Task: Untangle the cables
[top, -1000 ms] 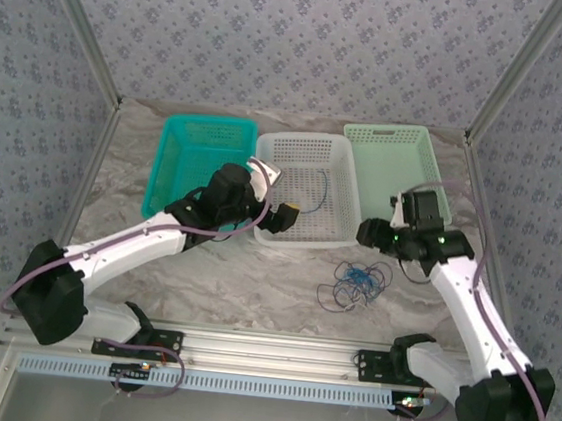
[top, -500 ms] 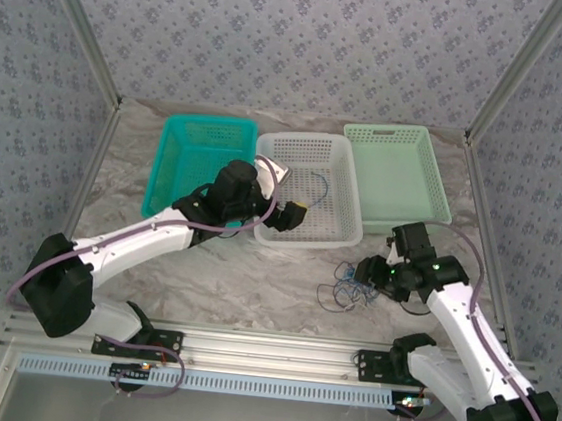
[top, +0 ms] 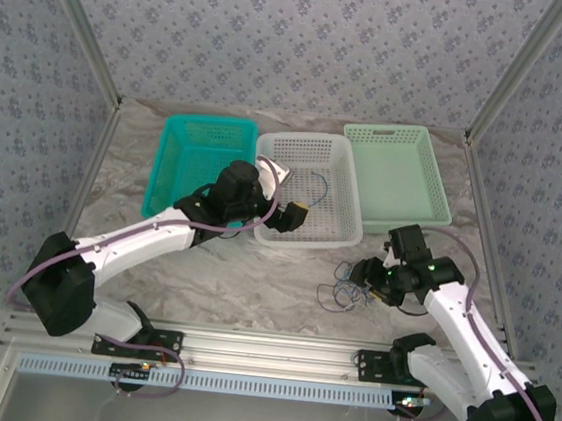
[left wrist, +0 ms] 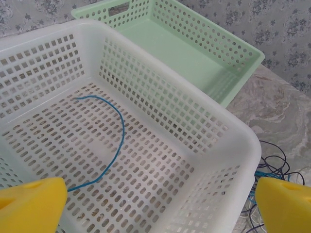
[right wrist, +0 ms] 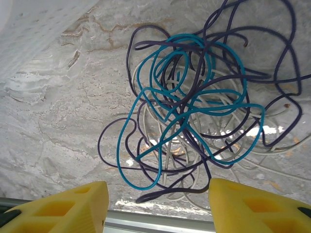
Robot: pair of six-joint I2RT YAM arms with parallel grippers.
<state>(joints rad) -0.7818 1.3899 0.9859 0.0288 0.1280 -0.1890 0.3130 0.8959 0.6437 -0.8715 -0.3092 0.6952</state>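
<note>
- Marbled grey surface fills the cell, walled in by wallpaper with a small flower print.
- Three baskets stand in a row at the far side: a teal basket on the left, a white basket in the middle and a pale green basket on the right.
- The cables lie in a loose tangle on the bare surface, in front of the white basket's right corner and near the rail.
- From the right wrist, the tangle shows a bright blue wire looped through a dark one and a pale one, all flat on the marble.
- One separate blue wire lies curved on the floor of the white basket.
- The left claw hangs over the white basket's near left part, spread wide and grasping nothing.
- The right claw sits low at the tangle's right edge; its yellow fingers stand apart with the wires lying just ahead, none pinched.
</note>
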